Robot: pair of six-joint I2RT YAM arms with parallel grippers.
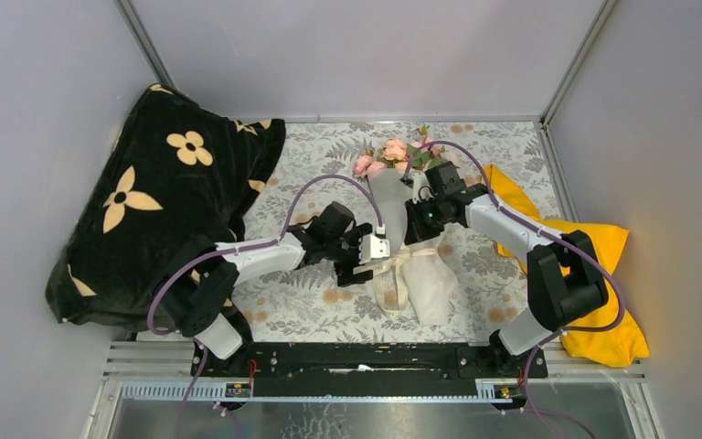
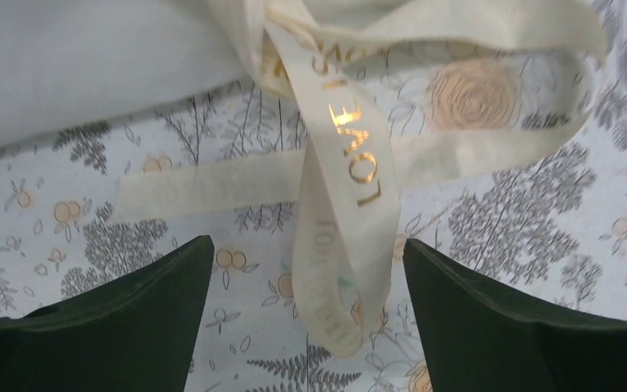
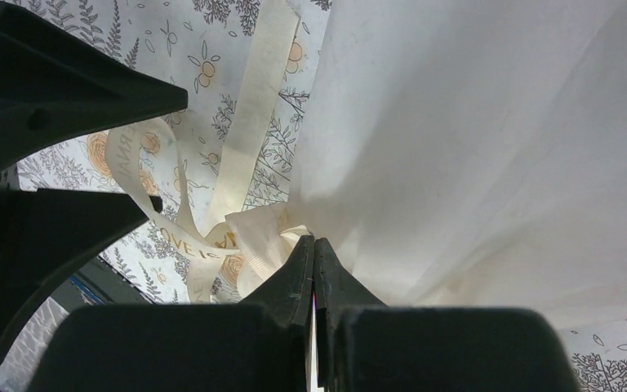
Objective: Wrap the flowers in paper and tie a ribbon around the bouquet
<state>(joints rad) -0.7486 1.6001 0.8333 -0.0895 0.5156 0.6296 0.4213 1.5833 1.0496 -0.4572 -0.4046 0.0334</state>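
The bouquet lies mid-table, its pink flowers (image 1: 391,151) pointing away and the white paper (image 1: 430,283) cone tapering toward me. A cream ribbon (image 1: 402,265) with gold "LOVE" lettering is knotted round the cone's waist. My left gripper (image 1: 372,259) sits just left of the knot. Its jaws (image 2: 306,242) stand wide open, with a loose ribbon (image 2: 351,155) loop hanging between them, untouched. My right gripper (image 1: 413,229) reaches in from the right. Its tips (image 3: 313,242) are shut and press against the ribbon (image 3: 253,131) knot beside the paper (image 3: 473,122). A thin pale strip shows between them.
A black blanket (image 1: 155,201) with beige flower prints is heaped at the left. A yellow cloth (image 1: 594,247) lies under the right arm. The grey floral tablecloth (image 1: 311,302) covers the table. Grey walls close in three sides, and a black rail (image 1: 356,361) runs along the near edge.
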